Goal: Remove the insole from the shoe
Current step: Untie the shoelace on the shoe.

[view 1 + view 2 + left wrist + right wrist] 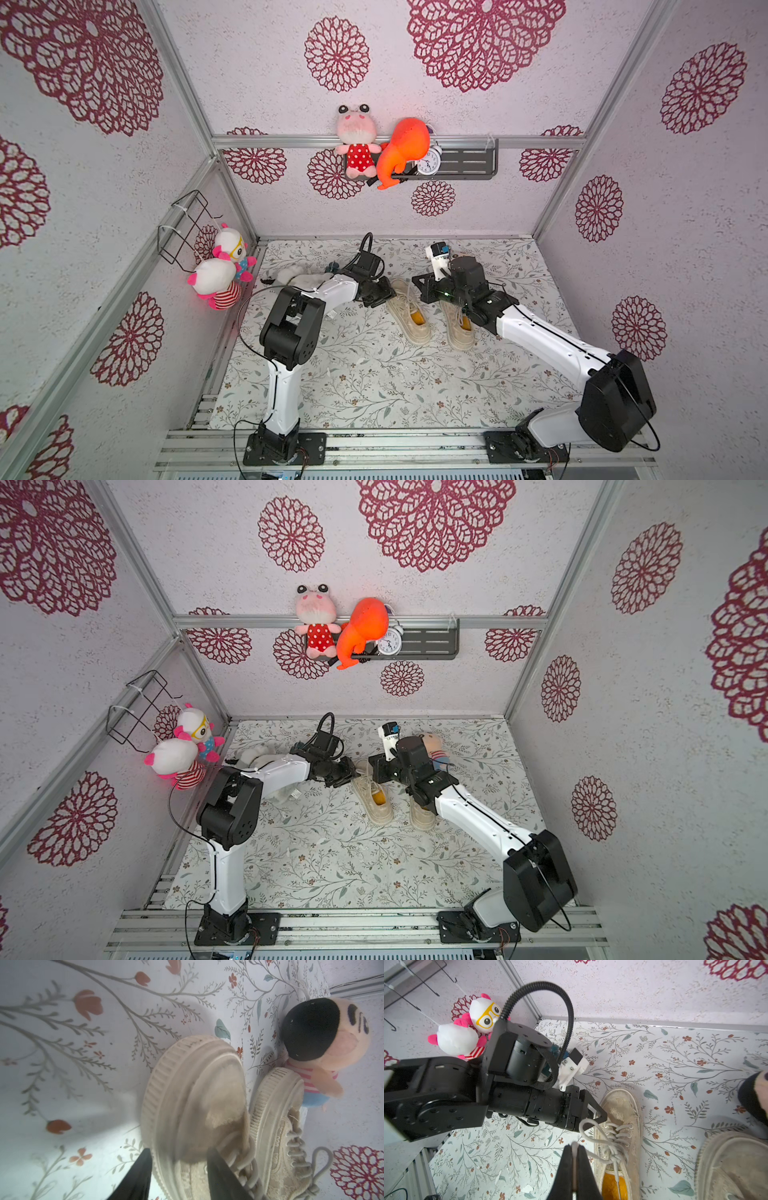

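Bracing the beige lace-up canvas shoe (419, 332) matters; both top views show its orange insole (379, 798) lying inside. Left wrist view: left claw (178, 1152) clamps the toe (193, 1084). Right wrist view: right claw (574, 1147), pinching the white shoelace (612, 1158), should tug gently

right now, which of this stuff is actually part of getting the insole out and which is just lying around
In the job: shoe, orange insole, lace, left gripper clamped on its toe, right gripper pinching the lace.

Lying about: second shoe, small doll, pink frog plush, orange plush, alarm clock, wire basket.
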### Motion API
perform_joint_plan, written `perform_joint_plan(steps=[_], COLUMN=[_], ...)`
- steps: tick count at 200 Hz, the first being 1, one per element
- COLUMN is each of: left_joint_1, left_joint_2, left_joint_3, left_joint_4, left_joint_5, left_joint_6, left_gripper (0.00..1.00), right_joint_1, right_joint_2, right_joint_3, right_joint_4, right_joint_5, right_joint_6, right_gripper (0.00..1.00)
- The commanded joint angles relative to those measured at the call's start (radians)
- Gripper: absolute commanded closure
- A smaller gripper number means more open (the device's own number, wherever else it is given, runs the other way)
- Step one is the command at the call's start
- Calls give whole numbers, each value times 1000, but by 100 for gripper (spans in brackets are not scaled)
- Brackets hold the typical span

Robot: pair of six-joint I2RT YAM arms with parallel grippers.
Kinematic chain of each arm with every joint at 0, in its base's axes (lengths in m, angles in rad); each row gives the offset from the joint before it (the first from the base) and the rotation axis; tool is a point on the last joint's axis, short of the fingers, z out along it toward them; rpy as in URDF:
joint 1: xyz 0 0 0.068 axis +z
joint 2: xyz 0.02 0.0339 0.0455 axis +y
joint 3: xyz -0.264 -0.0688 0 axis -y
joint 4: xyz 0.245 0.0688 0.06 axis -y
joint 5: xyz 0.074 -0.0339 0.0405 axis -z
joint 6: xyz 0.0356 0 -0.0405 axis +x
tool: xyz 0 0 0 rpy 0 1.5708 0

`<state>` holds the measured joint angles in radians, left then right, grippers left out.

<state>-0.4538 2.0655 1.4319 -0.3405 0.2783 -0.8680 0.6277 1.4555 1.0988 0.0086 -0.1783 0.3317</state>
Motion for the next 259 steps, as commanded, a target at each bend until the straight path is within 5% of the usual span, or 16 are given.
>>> perform_joint_plan(steps=[1,43,59,82,138,224,259], left_joint_1=[4,31,31,33,17,-5,-4], left_joint_2=[-127,-293,-327,-359,-255,-141,-115], left_joint_3=[-45,-189,-207,-227,-111,-48,-28], left_joint_4=[11,47,47,69,14,-43,-56], left_joint_5=[-138,-329,-353,-365,-156,-141,-154], left_joint_6=[-31,-127,-123,-100,23,-39,-60], left_gripper=[53,54,54,54,49,49,50], right_joint_1=[42,150,174,169,12,69,110], right_joint_2=[45,191,233,217,13,172,246], right_joint_3=[58,134,161,180,1,51,105], right_joint_4=[-34,-135,-157,-165,-227,-308,-303], right_joint_5=[-7,55,77,87,167,248,391], right_joint_6=[-66,-207,-217,-183,-135,-369,-406], right_gripper=[100,100,69,56,56,56,57])
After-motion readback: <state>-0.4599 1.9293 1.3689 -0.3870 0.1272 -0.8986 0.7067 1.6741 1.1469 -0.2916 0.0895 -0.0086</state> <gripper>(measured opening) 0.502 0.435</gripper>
